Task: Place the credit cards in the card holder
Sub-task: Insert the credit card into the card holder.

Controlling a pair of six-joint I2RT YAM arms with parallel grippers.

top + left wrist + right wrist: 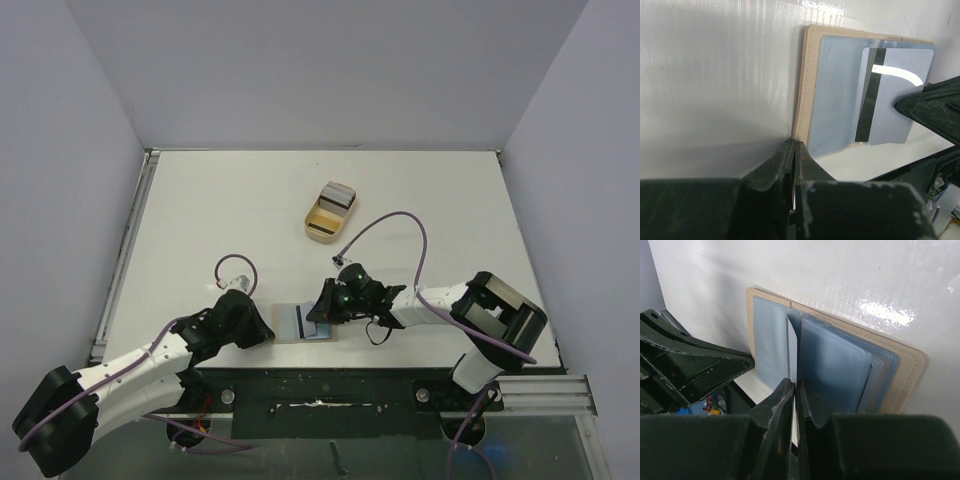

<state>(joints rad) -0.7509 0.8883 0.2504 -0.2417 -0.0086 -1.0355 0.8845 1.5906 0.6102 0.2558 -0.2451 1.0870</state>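
Note:
The tan card holder (281,324) lies open near the table's front edge, its blue-tinted clear sleeves facing up (805,75) (910,375). My right gripper (322,308) (794,382) is shut on a pale grey-blue credit card with a dark stripe (897,100). In the right wrist view the card (792,347) shows edge-on, standing between the sleeves. My left gripper (262,334) (794,144) is shut, its tips resting against the holder's left near corner. More cards (338,193) sit in a tan tray (318,232) farther back.
Purple cables loop over the table behind each wrist (400,216) (235,261). The metal table rail (330,385) runs just in front of the holder. Grey walls close in the table at the back and on both sides.

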